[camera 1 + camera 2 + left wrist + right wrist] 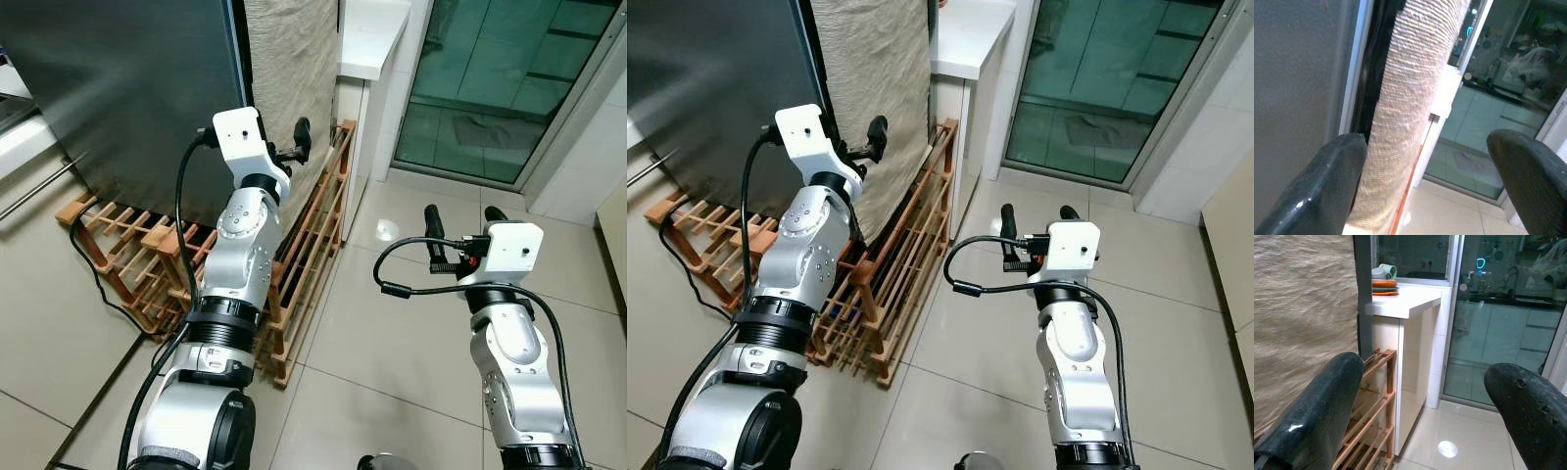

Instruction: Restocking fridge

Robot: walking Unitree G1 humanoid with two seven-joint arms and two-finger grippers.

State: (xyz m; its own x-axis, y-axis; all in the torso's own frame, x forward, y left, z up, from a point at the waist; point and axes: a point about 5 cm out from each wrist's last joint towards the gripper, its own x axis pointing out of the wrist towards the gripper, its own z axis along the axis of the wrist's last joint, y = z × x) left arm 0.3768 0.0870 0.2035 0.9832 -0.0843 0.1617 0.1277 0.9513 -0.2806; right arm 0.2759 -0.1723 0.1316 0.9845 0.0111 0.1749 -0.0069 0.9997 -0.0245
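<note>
The fridge stands at the upper left, its dark grey door closed. A beige woven cover hangs down its side. My left gripper is raised next to the front corner of the fridge, where door and woven side meet. In the left wrist view its fingers are spread apart with nothing between them. My right gripper hovers open and empty over the tiled floor to the right, facing the white counter.
A wooden slatted rack stands at the fridge's side, and another stands on the floor with a black cable. Orange plates and a cup sit on the counter. A glass sliding door is at the right.
</note>
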